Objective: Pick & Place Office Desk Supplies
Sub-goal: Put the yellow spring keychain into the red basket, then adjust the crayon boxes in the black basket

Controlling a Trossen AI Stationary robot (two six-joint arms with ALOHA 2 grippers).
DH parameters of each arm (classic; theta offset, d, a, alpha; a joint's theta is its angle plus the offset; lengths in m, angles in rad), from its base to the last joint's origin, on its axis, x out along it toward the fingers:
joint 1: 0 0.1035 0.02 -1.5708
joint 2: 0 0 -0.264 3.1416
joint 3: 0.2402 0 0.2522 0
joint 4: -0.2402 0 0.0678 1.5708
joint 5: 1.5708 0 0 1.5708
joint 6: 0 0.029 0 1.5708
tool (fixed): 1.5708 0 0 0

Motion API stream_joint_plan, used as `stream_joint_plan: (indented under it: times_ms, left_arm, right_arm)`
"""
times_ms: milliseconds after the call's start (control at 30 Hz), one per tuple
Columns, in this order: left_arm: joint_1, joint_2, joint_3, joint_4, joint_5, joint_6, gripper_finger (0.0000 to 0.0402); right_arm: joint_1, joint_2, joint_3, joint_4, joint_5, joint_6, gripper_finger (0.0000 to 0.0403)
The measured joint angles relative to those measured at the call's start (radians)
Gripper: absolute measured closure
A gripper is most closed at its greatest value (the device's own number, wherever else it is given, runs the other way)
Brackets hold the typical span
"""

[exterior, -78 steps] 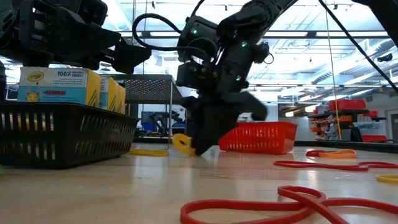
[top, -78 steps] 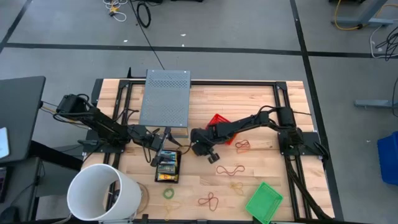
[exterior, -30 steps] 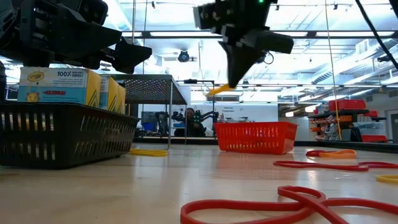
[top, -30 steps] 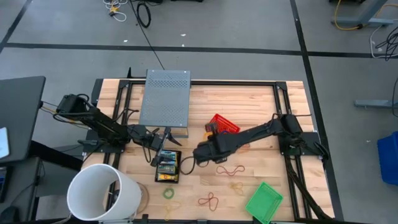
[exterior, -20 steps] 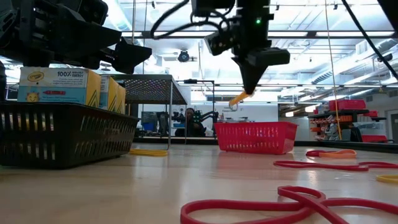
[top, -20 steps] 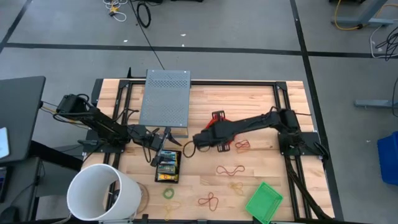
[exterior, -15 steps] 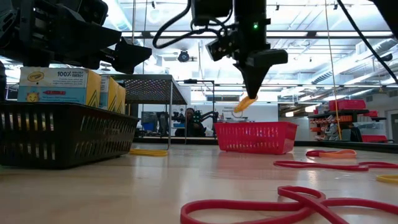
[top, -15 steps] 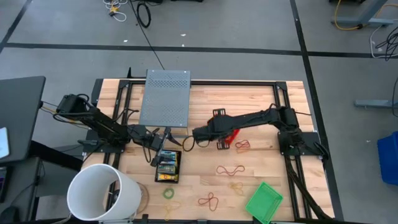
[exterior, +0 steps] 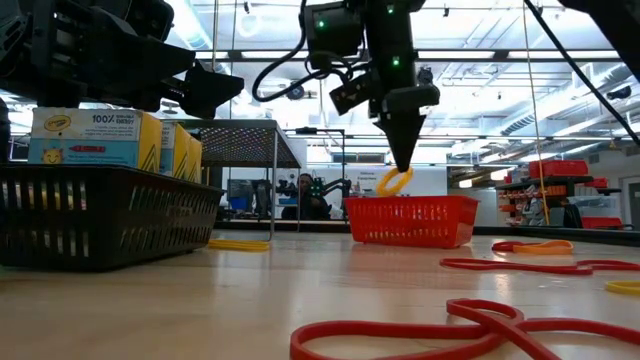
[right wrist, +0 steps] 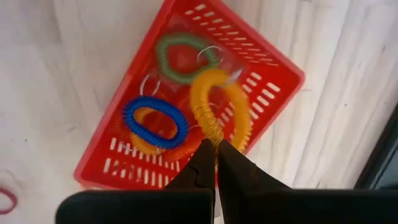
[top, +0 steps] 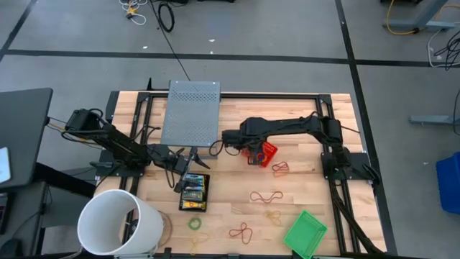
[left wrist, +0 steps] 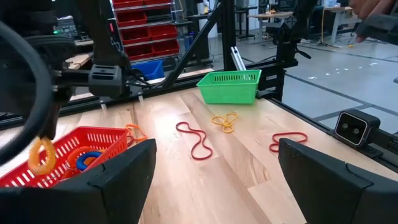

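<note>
Below the right gripper a yellow coil loop hung over a red basket holding blue and green coils.

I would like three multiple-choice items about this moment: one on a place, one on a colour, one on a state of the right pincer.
1. Where does the yellow coil ring hang?
A. above the red basket
B. inside the green basket
C. on the bare table

2. What colour is the ring lying in the red basket below the green ring, in the right wrist view?
A. white
B. blue
C. black

3. What is the state of the right pincer?
A. wide open, empty
B. shut on the yellow coil ring
C. resting on the table

Answers:
1 A, the right wrist view looks down past the ring into the basket.
2 B, a blue ring lies there.
3 B, its fingers meet on the ring, which dangles from them.
</note>
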Motion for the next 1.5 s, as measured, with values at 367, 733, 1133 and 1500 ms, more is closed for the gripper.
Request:
stream_joint_plan:
  times_ms: [367, 733, 1133, 1500]
  left_arm:
    - [0.0, 0.0, 0.0, -0.001, 0.0, 0.0, 0.0063]
    - [0.0, 0.0, 0.0, -0.019, 0.0, 0.0, 0.0063]
    - [0.0, 0.0, 0.0, -0.026, -0.003, 0.002, 0.0063]
    - [0.0, 0.0, 0.0, -0.026, 0.0, -0.012, 0.0063]
  right_arm:
    - [-0.029, 0.0, 0.0, 0.016, -0.11, -0.01, 0.0331]
    - [-0.027, -0.016, -0.002, 0.334, -0.174, -0.063, 0.0206]
    - [0.024, -0.266, -0.001, 1.046, -0.495, -0.212, 0.0221]
    - [0.163, -0.265, 0.0, 1.261, -0.713, -0.33, 0.0243]
